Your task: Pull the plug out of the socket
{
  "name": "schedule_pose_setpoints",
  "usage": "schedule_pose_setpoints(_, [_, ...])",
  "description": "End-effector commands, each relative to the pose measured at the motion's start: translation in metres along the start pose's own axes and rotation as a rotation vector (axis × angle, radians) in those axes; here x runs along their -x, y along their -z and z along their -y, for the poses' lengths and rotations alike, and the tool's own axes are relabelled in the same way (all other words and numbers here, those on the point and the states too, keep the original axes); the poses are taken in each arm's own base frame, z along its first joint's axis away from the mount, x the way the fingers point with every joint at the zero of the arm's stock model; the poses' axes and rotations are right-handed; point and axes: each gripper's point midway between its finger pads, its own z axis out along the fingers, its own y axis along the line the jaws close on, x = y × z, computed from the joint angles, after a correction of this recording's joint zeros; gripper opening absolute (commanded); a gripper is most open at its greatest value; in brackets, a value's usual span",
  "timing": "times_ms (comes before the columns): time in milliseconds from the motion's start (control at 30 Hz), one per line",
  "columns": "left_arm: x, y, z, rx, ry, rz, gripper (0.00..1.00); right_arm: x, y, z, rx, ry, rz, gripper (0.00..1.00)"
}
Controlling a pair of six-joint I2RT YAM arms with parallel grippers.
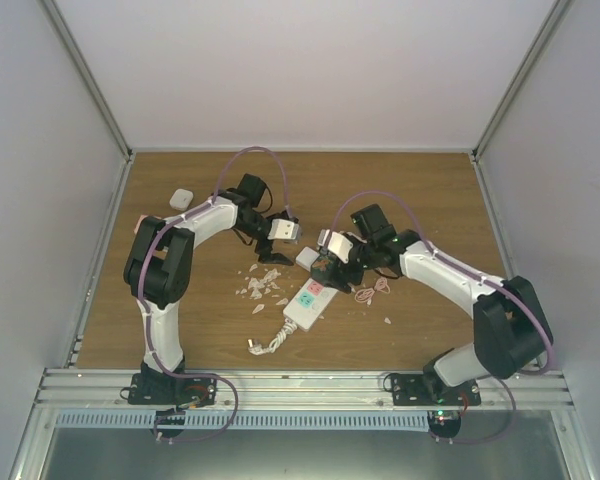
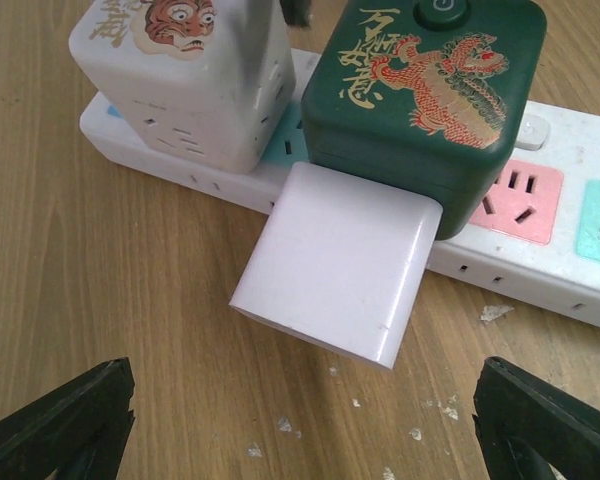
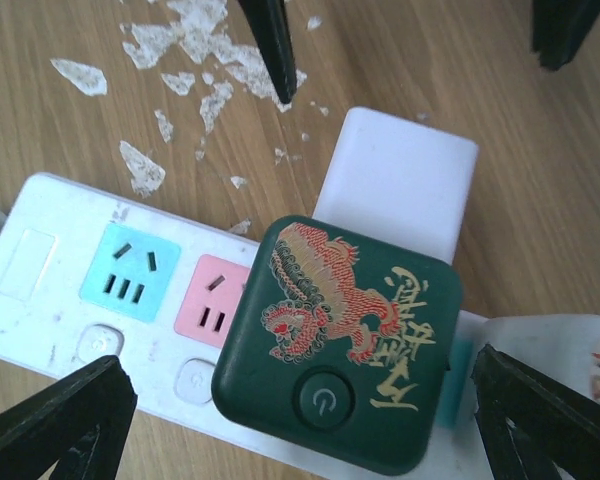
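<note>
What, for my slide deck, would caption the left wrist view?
Open left gripper hovers before a white plug jutting from a green cube on the socket.

The table (image 2: 100, 300) is brown wood, smooth. The power strip (image 2: 540, 270) is white, smooth plastic. On it, the dark green cube (image 2: 420, 110) looks a bit shiny. Beside the strip, the white charger block (image 2: 335, 265) is smooth and matt.
</note>
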Motion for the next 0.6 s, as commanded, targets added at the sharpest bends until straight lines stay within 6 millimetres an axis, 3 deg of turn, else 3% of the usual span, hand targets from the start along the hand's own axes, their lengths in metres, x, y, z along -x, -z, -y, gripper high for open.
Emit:
schedule_pose_setpoints(0, [0.003,-0.007,-0.003,0.008,-0.016,0.029,0.93,-0.004,-0.014,0.005,-0.062,0.000,-0.039,0.93])
schedule_pose_setpoints(200, [-0.002,-0.007,-0.002,0.011,-0.011,0.024,0.91,-0.006,-0.025,0.007,-0.067,-0.002,-0.054,0.87])
schedule_pose_setpoints(567, [0.002,-0.001,0.009,0.010,-0.008,0.049,0.90,-0.010,-0.028,0.006,-0.052,0.048,-0.044,0.56])
